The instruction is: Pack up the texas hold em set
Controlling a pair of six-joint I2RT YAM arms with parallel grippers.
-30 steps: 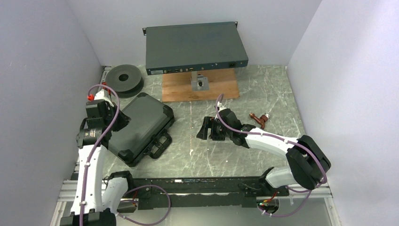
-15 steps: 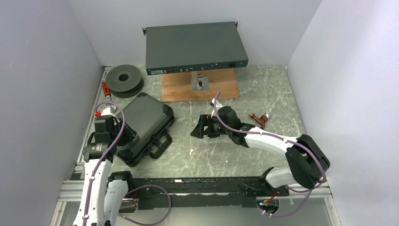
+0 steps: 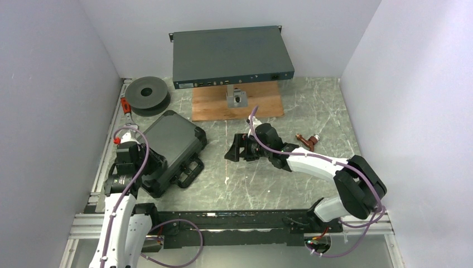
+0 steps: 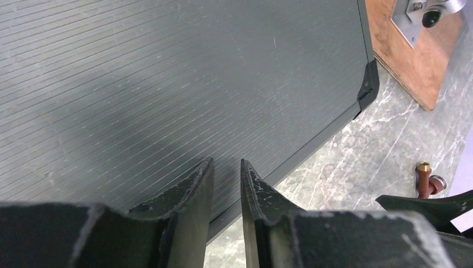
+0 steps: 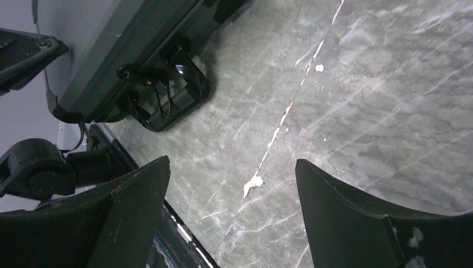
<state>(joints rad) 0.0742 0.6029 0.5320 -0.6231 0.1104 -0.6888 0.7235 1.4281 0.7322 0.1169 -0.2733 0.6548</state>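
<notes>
At the near left of the table (image 3: 268,184), my left gripper (image 4: 226,164) hovers over the near-left corner of the briefcase (image 3: 173,142). Its fingers stand a narrow slit apart with nothing between them, just above the ribbed lid.

The briefcase lies flat and closed on the left half of the table, turned at an angle to the edges. Its handle (image 5: 173,103) sticks out on the side toward the table's middle.

My right gripper (image 5: 231,164) sits near the middle of the table and points left toward the case. It is well clear of the case, with its fingers spread wide over bare stone and holding nothing.

Just past that arm, toward the right edge, lies a small copper-coloured fitting (image 3: 308,140).

Farther back, a wooden board (image 3: 262,103) lies at the far edge, and a flat grey metal box (image 3: 231,56) stands raised above it. In the far-left corner rests a black spool (image 3: 146,94).
</notes>
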